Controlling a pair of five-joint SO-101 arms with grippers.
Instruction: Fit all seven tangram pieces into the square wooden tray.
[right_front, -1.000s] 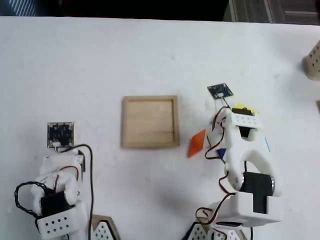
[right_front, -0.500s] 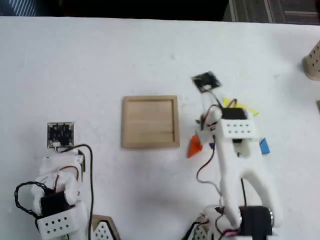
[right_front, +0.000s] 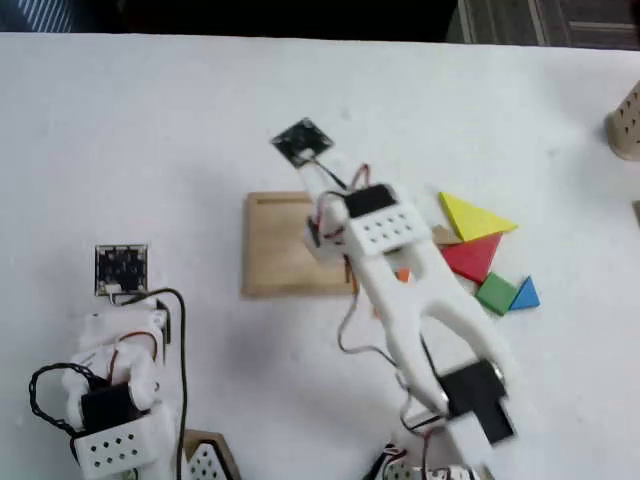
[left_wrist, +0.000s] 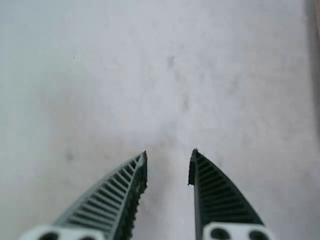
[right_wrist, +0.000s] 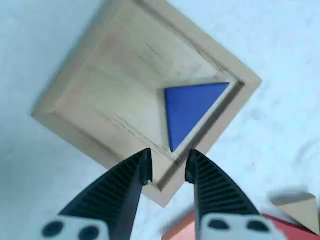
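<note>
Tangram pieces: one lies inside the square wooden tray and six lie on the white table beside it.

**Tray.** The tray sits flat near the middle of the table. In the right wrist view, the large blue triangle lies flat on the tray floor. Its long edge runs along one inner wall and one tip is close to a corner.

**Loose pieces.**
- The yellow triangle and the red triangle lie close together, the yellow farther from the arm bases.
- The green square touches the small blue triangle.
- The orange piece is just beside the tray and largely hidden under the right arm.
- A pale wood-coloured piece lies next to the red triangle.

**Right gripper**. The right arm reaches diagonally across the table. Its gripper hangs above the tray rim, near the large blue triangle. The fingers are slightly spread and nothing is between them.

**Left gripper**. The left arm sits at the near corner of the table, well apart from the tray. Its gripper points at bare table. The fingers are spread and hold nothing.
</note>
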